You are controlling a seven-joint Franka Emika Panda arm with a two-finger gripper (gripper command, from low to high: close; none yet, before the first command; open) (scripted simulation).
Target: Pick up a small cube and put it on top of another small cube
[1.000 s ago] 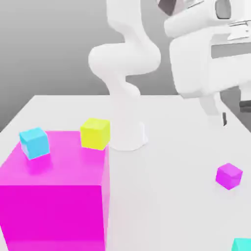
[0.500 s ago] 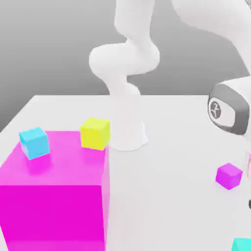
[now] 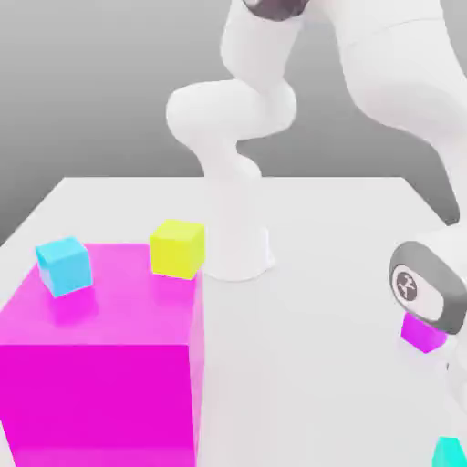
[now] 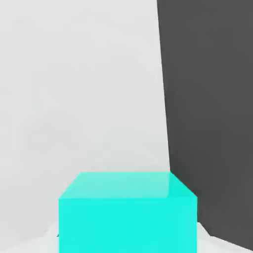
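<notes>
The small cube (image 4: 127, 212), turquoise-green, stands close in front of the hand camera on the white table, near the table's edge. My gripper (image 4: 127, 239) is down over it, with pale finger tips flanking its lower sides, shut on it. In the exterior view a corner of the small cube (image 3: 449, 451) shows at the bottom right, under the lowered arm (image 3: 424, 290).
A big magenta block (image 3: 100, 365) fills the exterior view's lower left, with a sky-blue cube (image 3: 64, 264) on top. A yellow-green cube (image 3: 177, 247) sits at the block's far corner. A purple cube (image 3: 421, 334) lies partly behind the arm. The robot base (image 3: 235, 246) stands mid-table.
The arm has swung down at the exterior view's right, onto the turquoise cube and partly in front of the purple cube. The gripper has gone from open to shut.
</notes>
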